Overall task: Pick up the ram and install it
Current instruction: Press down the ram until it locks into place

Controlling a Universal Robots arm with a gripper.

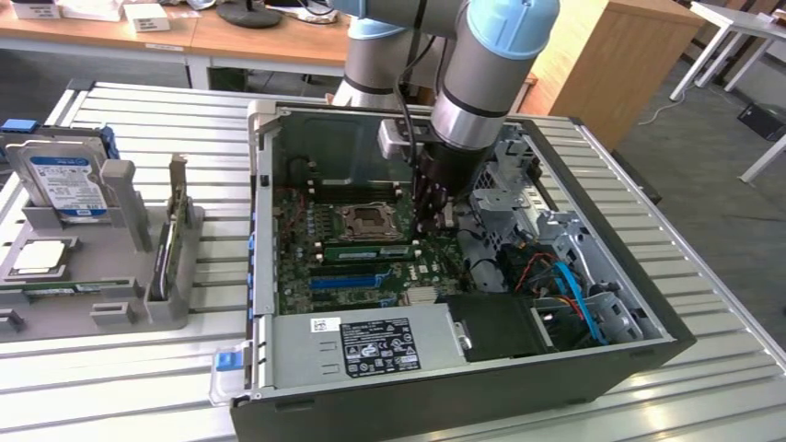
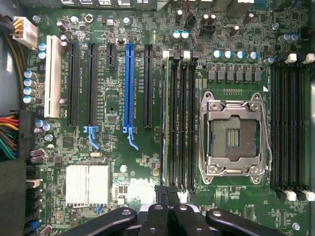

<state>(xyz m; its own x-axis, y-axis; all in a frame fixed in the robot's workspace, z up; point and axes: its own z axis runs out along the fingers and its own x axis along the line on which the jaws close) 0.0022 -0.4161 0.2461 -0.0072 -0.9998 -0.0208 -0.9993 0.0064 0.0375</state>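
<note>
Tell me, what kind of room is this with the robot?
Probably a robotics lab or workshop. An open black desktop computer case lies on a slatted metal table, a grey fixture tray holds a blue-labelled silver hard drive, and wooden desks stand behind.

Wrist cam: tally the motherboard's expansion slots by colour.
Black slots: 4 (three long, one short)
Blue slot: 1
White slot: 1
Total: 6

Arm (image 1: 473,83) inside open computer case (image 1: 467,387)
</note>
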